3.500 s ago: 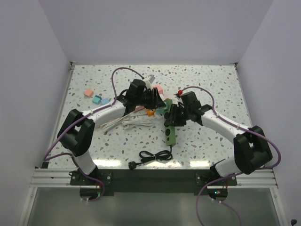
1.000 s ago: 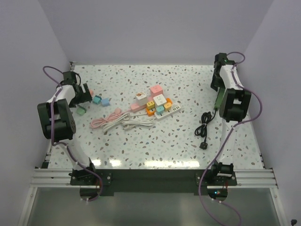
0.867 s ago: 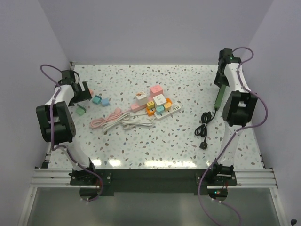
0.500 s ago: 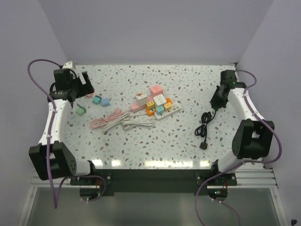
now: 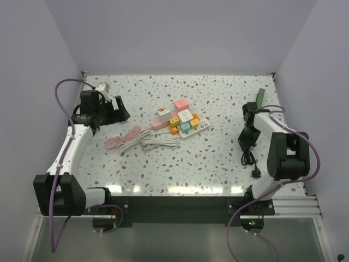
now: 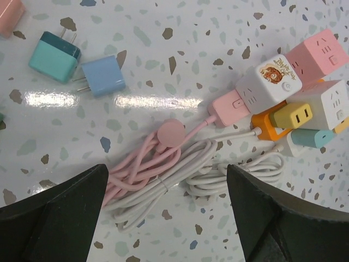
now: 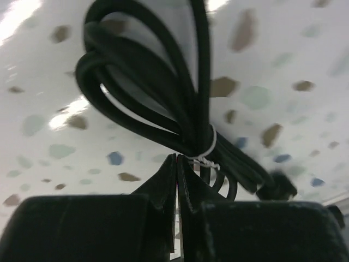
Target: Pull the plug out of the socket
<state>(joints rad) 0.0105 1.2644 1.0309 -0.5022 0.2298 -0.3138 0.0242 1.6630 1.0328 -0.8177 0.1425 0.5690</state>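
Several coloured cube adapters (image 5: 181, 116) sit plugged together beside a white socket strip (image 5: 195, 130) at mid-table; which one is the plug I cannot tell. In the left wrist view a pink socket (image 6: 226, 107), a white stickered cube (image 6: 268, 82) and a yellow plug (image 6: 293, 115) in an orange socket (image 6: 266, 127) show. My left gripper (image 5: 120, 112) (image 6: 169, 218) hovers open over the coiled pink and white cables (image 6: 163, 166). My right gripper (image 5: 244, 143) (image 7: 178, 162) is shut, its tips against a tied black cable (image 7: 158, 93) with nothing between them.
A green socket strip (image 5: 260, 97) leans at the right wall. The black cable (image 5: 250, 160) ends in a black plug (image 5: 256, 174) near the right front. Loose teal (image 6: 54, 55) and blue (image 6: 103, 75) adapters lie left of the cluster.
My left arm swung from the far left corner toward the cables, gripper open. My right arm dropped toward the black cable and its gripper shut. The cable slid nearer; the green strip moved back.
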